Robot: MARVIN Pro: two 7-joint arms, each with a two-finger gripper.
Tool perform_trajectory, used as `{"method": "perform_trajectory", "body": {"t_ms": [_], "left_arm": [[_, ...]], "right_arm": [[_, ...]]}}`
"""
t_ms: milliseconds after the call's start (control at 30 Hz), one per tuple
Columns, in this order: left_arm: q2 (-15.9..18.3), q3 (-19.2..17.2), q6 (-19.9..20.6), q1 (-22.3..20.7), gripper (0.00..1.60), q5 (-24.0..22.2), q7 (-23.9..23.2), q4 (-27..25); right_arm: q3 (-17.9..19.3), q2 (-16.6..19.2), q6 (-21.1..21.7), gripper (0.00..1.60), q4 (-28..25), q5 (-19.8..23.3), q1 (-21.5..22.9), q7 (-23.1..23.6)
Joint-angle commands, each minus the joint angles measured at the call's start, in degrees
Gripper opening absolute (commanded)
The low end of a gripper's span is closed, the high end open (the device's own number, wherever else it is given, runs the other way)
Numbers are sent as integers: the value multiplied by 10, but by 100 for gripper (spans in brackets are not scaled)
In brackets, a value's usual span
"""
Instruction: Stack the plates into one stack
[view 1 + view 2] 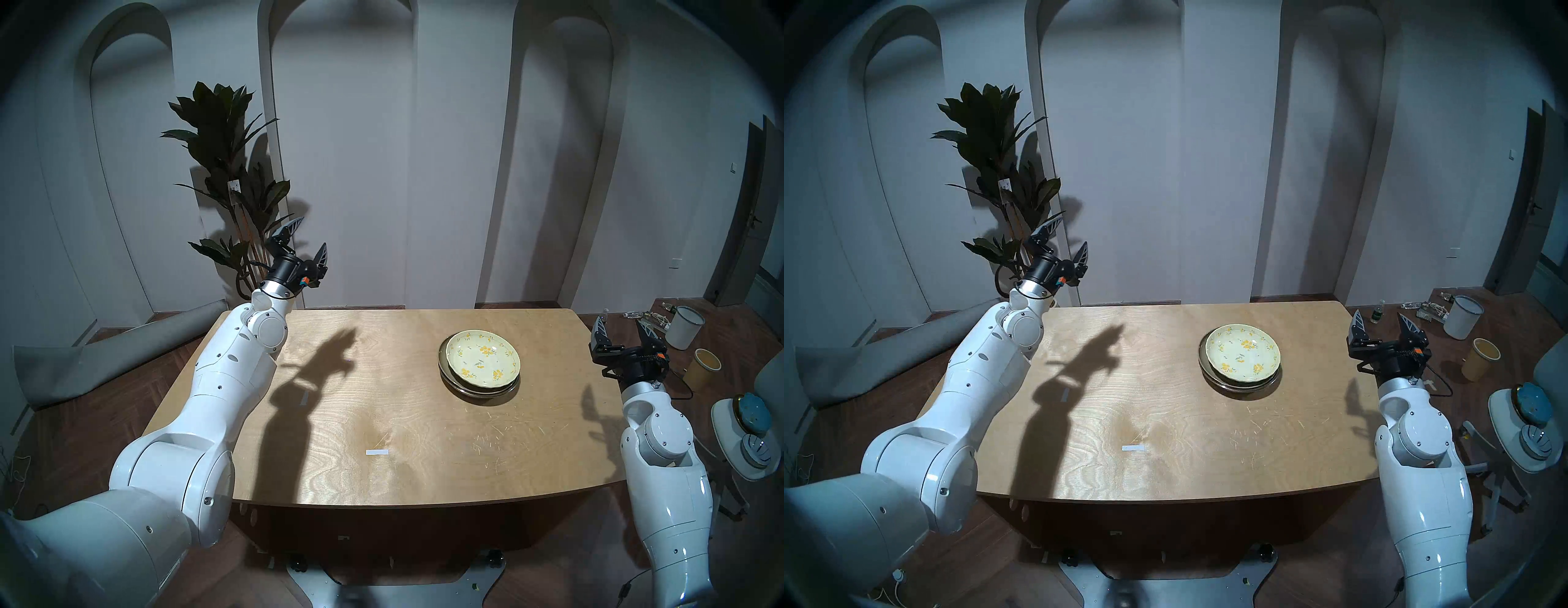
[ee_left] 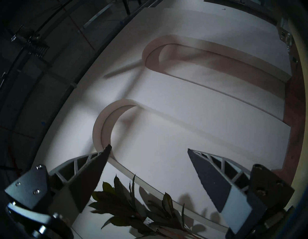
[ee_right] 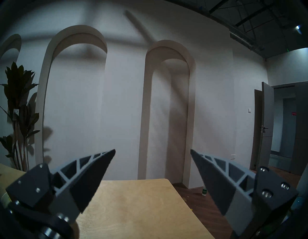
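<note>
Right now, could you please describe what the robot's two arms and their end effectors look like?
Both arms have glossy white rounded shells with small dark screws and a silver wrist ring. The left end effector and right end effector are black, each with two pointed grey fingers of triangular lattice ribs, a small orange tag and thin black cables.

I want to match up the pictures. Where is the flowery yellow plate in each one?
Head stereo left: the flowery yellow plate tops the stack, right of the table's middle.
Head stereo right: same plate, a little further left in the picture.
Left wrist: not in it; wall arches and plant only.
Right wrist: not clearly in it; only a pale sliver at the far left edge.
Shared landmark: the potted plant.
</note>
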Motion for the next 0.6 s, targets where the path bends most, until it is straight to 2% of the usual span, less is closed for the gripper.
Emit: {"method": "perform_trajectory", "body": {"t_ms": [0, 133, 333, 567], "left_arm": [[-8, -32, -24, -17, 160, -66, -45, -17], [-12, -47, -29, -16, 160, -107, -88, -22], [-20, -71, -7, -23, 160, -161, -142, -18], [-30, -112, 57, -35, 160, -228, -206, -8]], "right_arm": [[-8, 19, 30, 160, -17, -18, 24, -6], [-16, 23, 58, 160, -20, -26, 31, -12], [-25, 22, 79, 160, -21, -30, 37, -19], [-37, 18, 104, 160, -18, -35, 45, -30]]}}
